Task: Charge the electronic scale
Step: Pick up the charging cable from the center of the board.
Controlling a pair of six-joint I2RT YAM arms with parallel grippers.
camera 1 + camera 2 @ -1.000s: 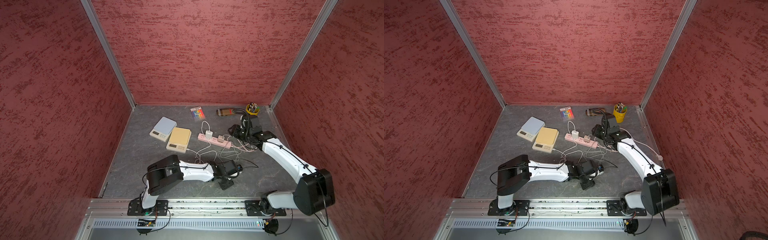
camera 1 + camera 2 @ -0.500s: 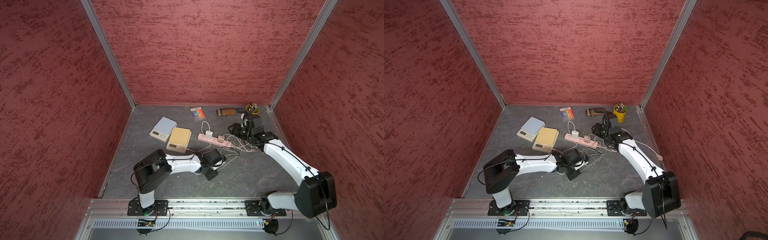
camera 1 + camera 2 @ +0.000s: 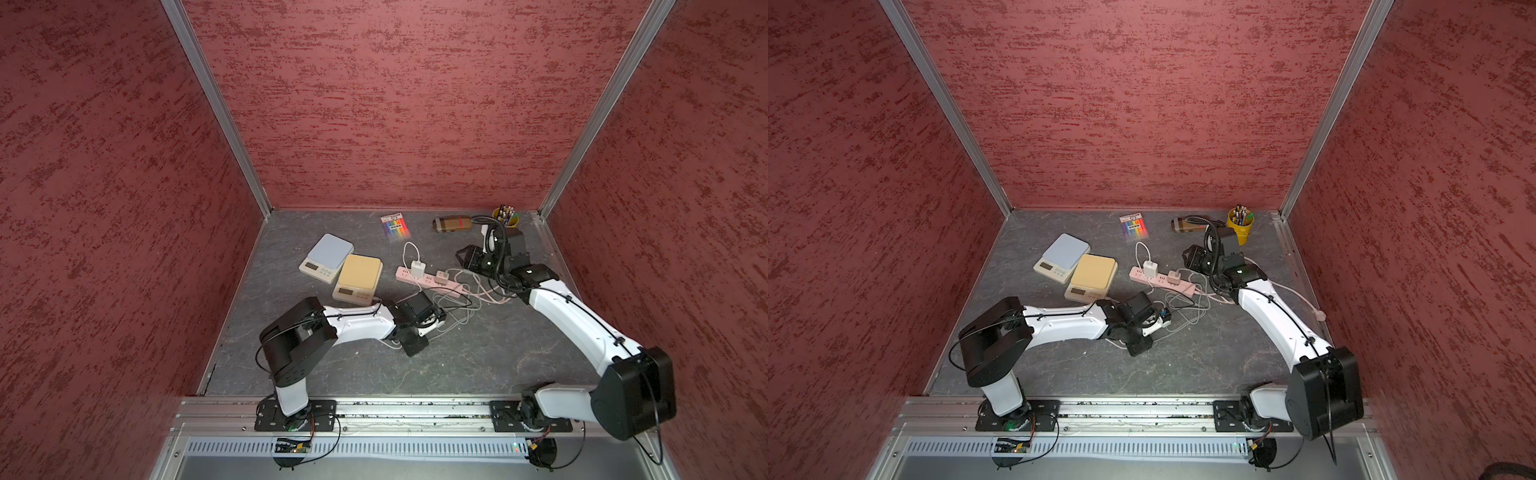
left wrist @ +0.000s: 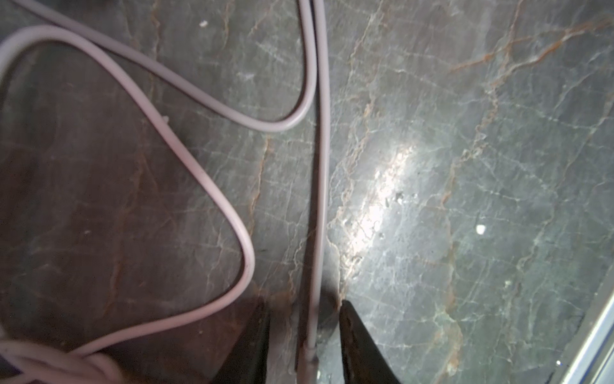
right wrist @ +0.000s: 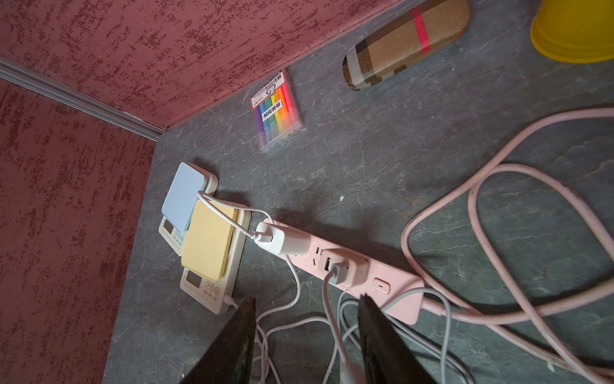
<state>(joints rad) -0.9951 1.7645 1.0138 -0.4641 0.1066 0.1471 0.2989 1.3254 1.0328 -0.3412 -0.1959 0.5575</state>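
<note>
- Your left hand [image 4: 304,314], part open, straddles a pale cable [image 4: 321,199] on the bench [image 4: 465,166] without gripping it. Its plug end [image 4: 307,364] lies between the fingers [image 4: 255,345].
- Your right hand [image 5: 307,306] hovers half open and empty above the pink power strip [image 5: 392,282].
- The yellow-topped scale [image 3: 358,274] already has a white lead [image 5: 230,301] plugged in. The blue-topped scale [image 3: 331,251] just beside it shows none, so it likely remains to be charged.

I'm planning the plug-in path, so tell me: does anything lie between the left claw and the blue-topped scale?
Yes: in both top views the yellow-topped scale sits on the straight line from the left claw to the blue-topped scale. Going over or around it looks necessary.
</note>
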